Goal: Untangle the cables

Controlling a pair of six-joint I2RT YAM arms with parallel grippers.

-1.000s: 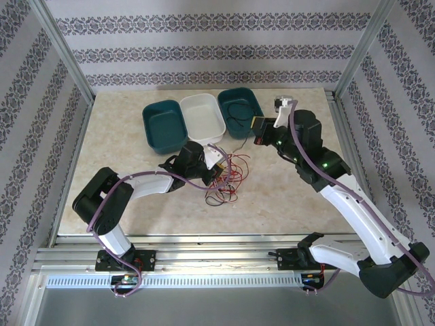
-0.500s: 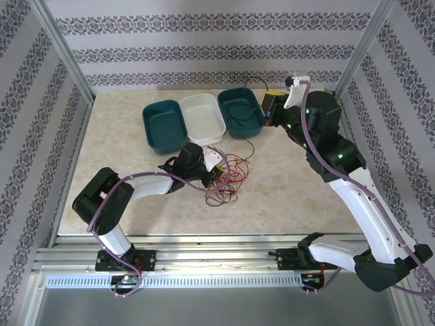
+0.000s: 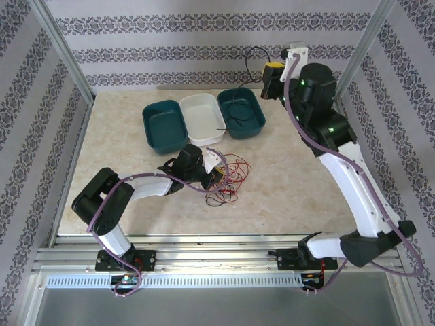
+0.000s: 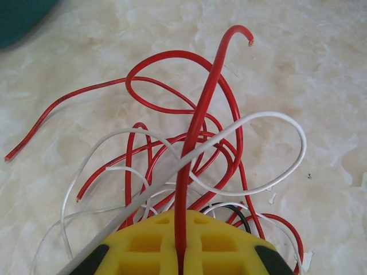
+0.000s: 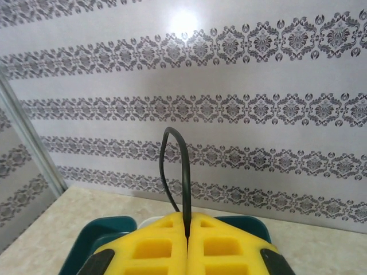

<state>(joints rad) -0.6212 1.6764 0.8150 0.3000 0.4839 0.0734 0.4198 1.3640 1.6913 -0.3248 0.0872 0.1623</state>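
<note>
Now: both my grippers clamped shut. My right gripper (image 5: pixel 187 220) is raised over far-right corner of table (image 3: pixel 299 183), pinching black cable (image 5: pixel 186 177), its short loop poking up past fingers. My left gripper (image 4: pixel 180 220) is low near middle of table, pinching red cable (image 4: pixel 199 123) inside tangle (image 3: pixel 231 180) of red, white and black strands.

Risks:
- Black cable slipping from thin pinch and dropping outside bins.
- Left pull dragging whole knot, since white strand (image 4: pixel 229 129) crosses red cable at my fingertips.

Around: teal bin (image 3: pixel 260 115) below right gripper – white bin (image 3: pixel 204 125) and second teal bin (image 3: pixel 163 129) alongside, at far edge.

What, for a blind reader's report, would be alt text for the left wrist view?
The left claw, yellow-padded, is shut on a red cable that rises from a tangle of red, white and black cables on a pale marbled table.
</note>
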